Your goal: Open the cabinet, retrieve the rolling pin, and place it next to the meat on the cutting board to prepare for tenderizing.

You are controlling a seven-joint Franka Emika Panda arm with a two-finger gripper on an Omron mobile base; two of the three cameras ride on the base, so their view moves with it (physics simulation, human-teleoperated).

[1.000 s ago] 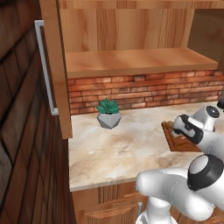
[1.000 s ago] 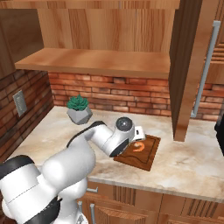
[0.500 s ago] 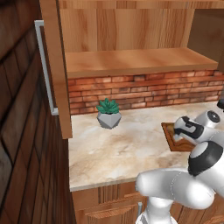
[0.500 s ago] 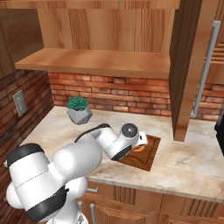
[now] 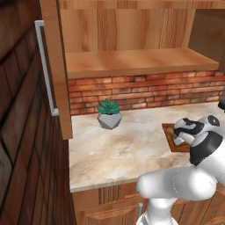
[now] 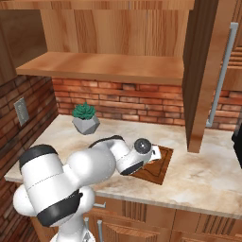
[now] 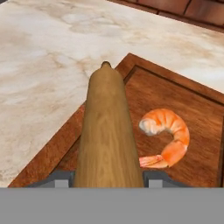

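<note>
On the grooved dark cutting board [image 7: 183, 94], the tool [image 7: 108, 177] clamps the smooth rolling pin [image 7: 107, 131] (beside the curled meat [image 7: 168, 135]).

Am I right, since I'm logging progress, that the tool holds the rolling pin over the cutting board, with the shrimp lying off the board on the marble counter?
Not quite. The shrimp lies on the cutting board, inside its grooved border, not on the counter. The hand view shows it just beside the rolling pin, which the tool holds over the board.
</note>
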